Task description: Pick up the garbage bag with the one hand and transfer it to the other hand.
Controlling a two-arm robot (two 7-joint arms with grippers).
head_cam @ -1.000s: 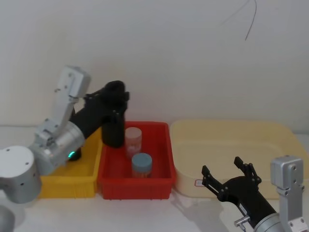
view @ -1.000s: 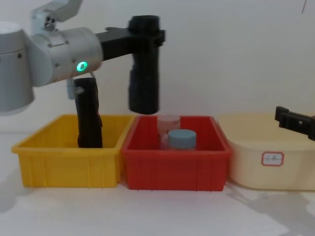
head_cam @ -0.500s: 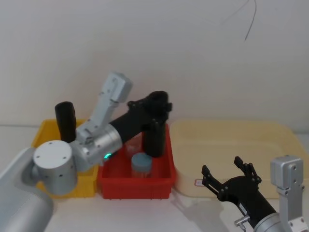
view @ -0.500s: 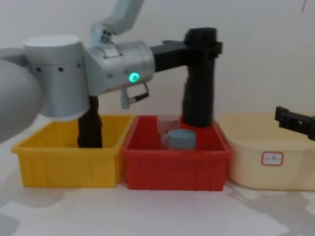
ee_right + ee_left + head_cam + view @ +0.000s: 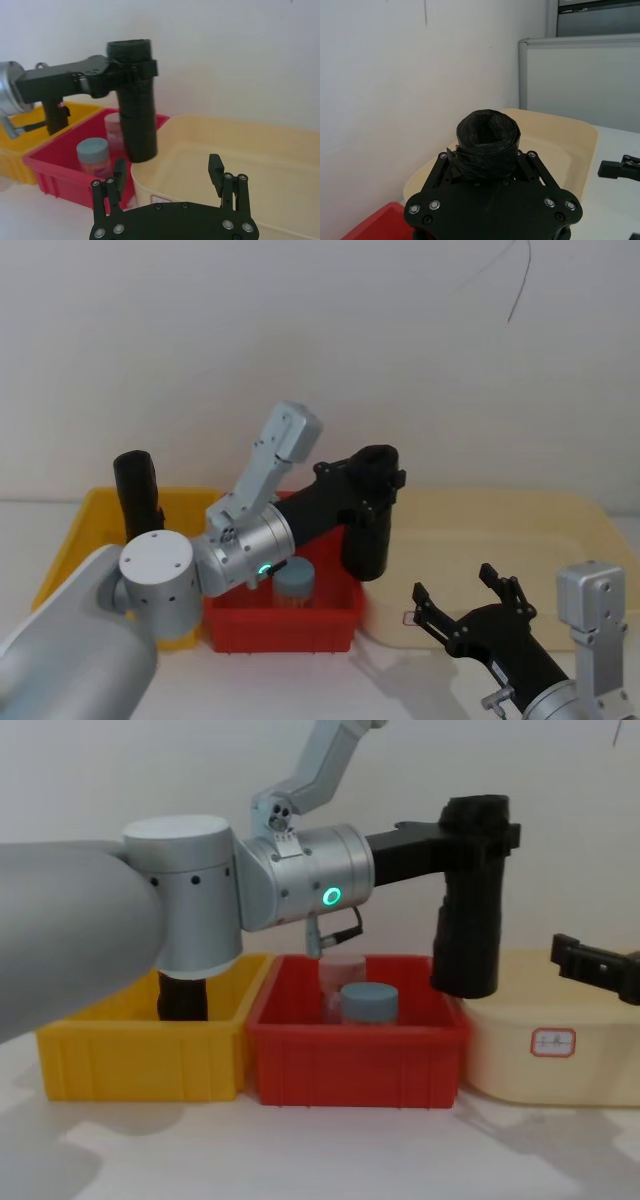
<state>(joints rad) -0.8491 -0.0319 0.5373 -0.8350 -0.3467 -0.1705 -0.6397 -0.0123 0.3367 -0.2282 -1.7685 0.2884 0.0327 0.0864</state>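
Observation:
The garbage bag (image 5: 366, 525), a tall matte-black roll, hangs upright in the air over the seam between the red bin (image 5: 355, 1060) and the cream tub (image 5: 550, 1055). My left gripper (image 5: 377, 477) is shut on its upper end; the roll's lumpy top (image 5: 487, 132) sticks out above the gripper's fingers. In the chest view the bag (image 5: 467, 925) hangs from the left gripper (image 5: 482, 828) with its bottom just above the tub's rim. My right gripper (image 5: 468, 612) waits open, low at the right in front of the tub, below and right of the bag (image 5: 136, 107).
A second black roll (image 5: 136, 492) stands in the yellow bin (image 5: 140, 1060). The red bin holds a jar with a blue lid (image 5: 368, 1005) and a pinkish jar (image 5: 343, 972) behind it. The wide cream tub (image 5: 500, 530) lies to the right, with a white wall behind.
My left arm has swung to the right with the garbage bag, from above the yellow and red bins to the red bin's right edge by the tub. The right gripper has barely moved.

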